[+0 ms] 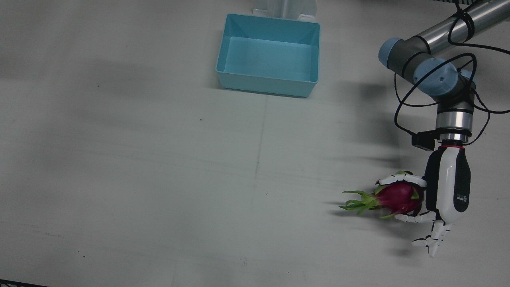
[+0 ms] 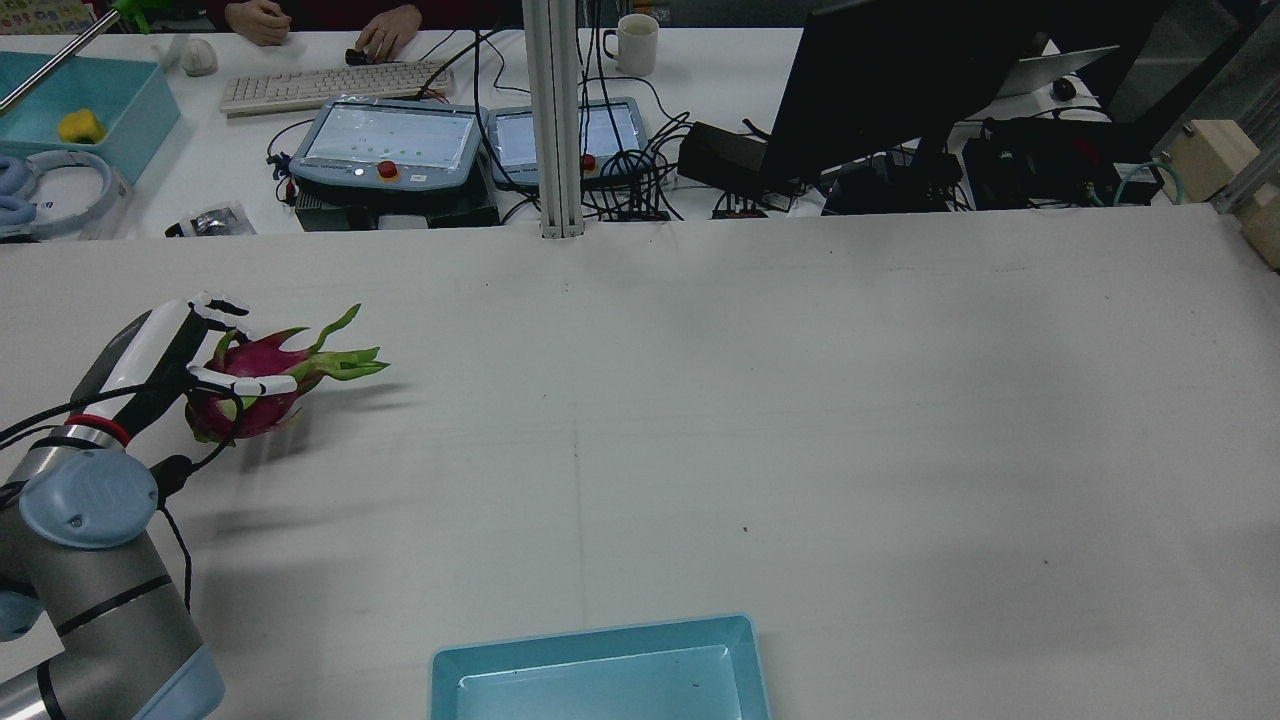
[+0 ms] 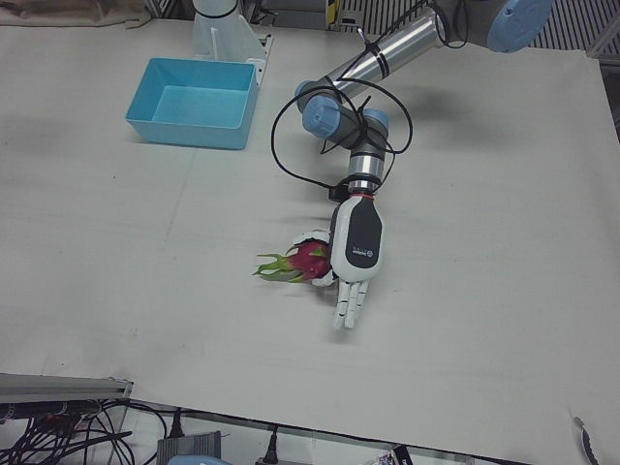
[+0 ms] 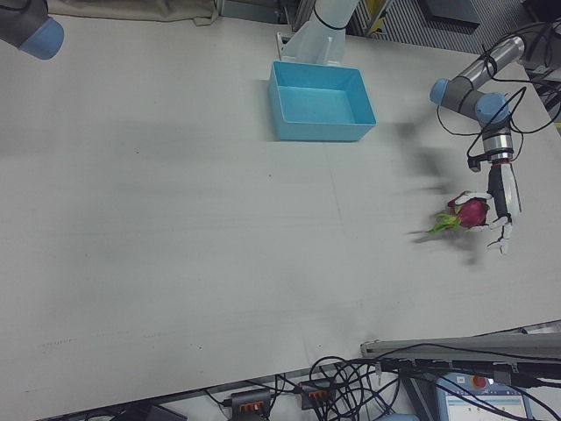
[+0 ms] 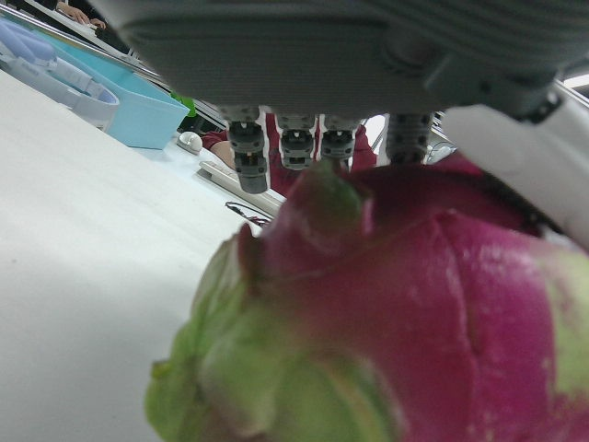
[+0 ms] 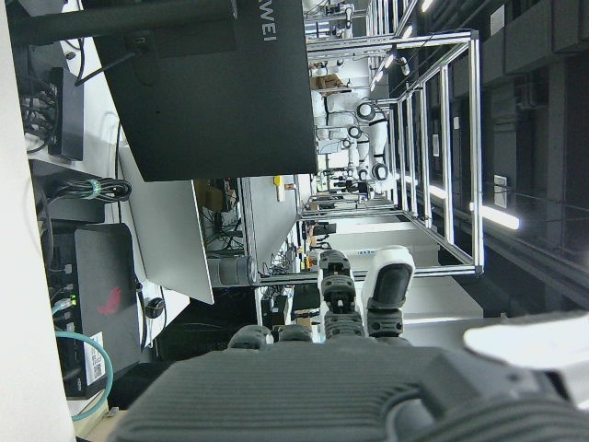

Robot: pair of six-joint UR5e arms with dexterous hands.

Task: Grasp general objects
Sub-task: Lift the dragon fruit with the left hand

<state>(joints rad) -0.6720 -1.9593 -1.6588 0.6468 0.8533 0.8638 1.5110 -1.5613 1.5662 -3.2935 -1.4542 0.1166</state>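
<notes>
In the front view the left hand (image 1: 446, 195) sits at the lower right of the frame, some of its fingers (image 1: 400, 179) curled around a dragon fruit (image 1: 396, 198) whose green leaves point left, while the others stretch straight down the frame; an empty blue bin (image 1: 269, 59) stands on the table (image 1: 139, 159) at top centre, well apart from the fruit. The rear view puts the same hand (image 2: 165, 355) at middle left, white fingers wrapped over the fruit (image 2: 250, 395), the bin's rim (image 2: 600, 640) at the bottom edge. The left-front view shows hand (image 3: 356, 254) and fruit (image 3: 308, 262) near the frame's centre, the bin (image 3: 194, 102) at upper left. The right-front view has them small at middle right (image 4: 501, 210), the fruit (image 4: 472, 213) beside the palm. The left hand view is filled by the fruit (image 5: 414, 313) under the palm. The right hand (image 6: 368, 387) appears only in its own view, at the bottom edge, holding nothing visible; it is open.
</notes>
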